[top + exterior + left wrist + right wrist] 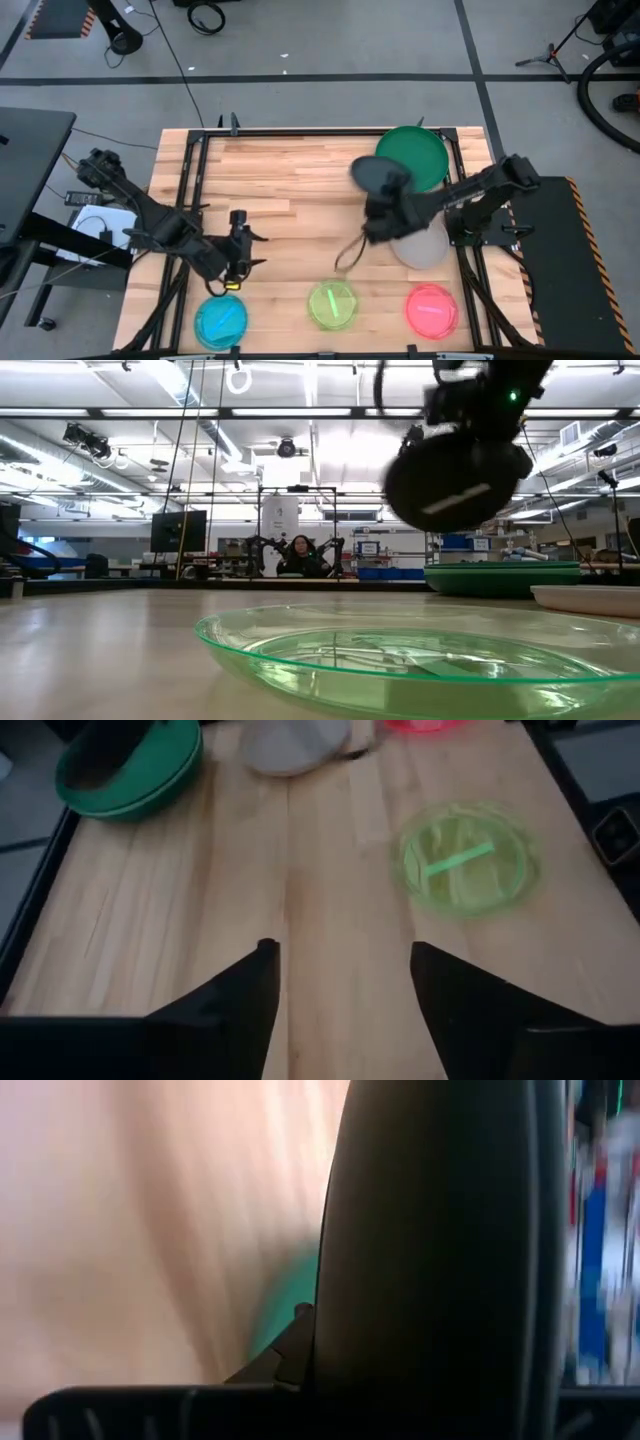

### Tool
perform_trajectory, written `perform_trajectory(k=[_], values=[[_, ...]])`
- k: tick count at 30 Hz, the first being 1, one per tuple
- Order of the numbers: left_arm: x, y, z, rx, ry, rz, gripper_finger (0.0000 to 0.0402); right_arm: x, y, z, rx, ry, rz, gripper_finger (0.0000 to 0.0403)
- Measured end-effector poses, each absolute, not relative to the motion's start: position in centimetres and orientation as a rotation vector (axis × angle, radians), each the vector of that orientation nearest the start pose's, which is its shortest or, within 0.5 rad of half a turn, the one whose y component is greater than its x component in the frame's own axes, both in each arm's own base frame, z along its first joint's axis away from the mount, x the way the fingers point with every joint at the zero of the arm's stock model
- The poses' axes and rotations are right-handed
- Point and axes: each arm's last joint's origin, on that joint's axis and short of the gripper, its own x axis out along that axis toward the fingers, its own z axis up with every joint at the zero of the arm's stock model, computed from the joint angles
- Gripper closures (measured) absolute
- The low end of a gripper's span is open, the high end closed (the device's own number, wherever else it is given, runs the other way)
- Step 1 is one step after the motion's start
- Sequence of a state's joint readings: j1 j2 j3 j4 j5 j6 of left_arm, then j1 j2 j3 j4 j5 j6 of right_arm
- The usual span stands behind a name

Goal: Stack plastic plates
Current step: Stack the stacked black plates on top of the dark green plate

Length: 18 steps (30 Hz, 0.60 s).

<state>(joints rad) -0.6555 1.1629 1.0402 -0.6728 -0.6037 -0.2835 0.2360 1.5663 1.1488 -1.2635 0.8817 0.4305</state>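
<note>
While right pincer (372, 215) lifts black plate (378, 176), green plates (420, 155) sit stacked

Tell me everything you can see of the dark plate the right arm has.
The dark plate is round, black-grey, opaque, plastic-looking, with a raised rim. The right end effector grips its edge and holds it in the air, tilted steeply toward edge-on, above the wooden table and near the green plates. In the low view it hangs high, clear of everything below. Nothing else touches it.
</note>
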Motion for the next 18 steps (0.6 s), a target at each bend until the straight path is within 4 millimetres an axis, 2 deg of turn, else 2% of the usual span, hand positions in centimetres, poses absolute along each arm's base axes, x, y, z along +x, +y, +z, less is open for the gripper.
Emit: perform_trajectory(k=[3,7,18], values=[[19.3,-13.2,31.2,0.201,0.6,0.041,0.0178,23.8,1.5,23.4,-0.489,1.39,-0.863,0.0323],[19.3,-13.6,31.3,0.21,0.58,0.021,0.018,22.8,-0.9,22.1,-0.431,1.469,-0.919,0.0323],[19.3,-13.6,31.3,0.214,0.583,0.022,0.018,21.5,-6.0,18.6,-0.42,1.558,-1.001,0.0323]])
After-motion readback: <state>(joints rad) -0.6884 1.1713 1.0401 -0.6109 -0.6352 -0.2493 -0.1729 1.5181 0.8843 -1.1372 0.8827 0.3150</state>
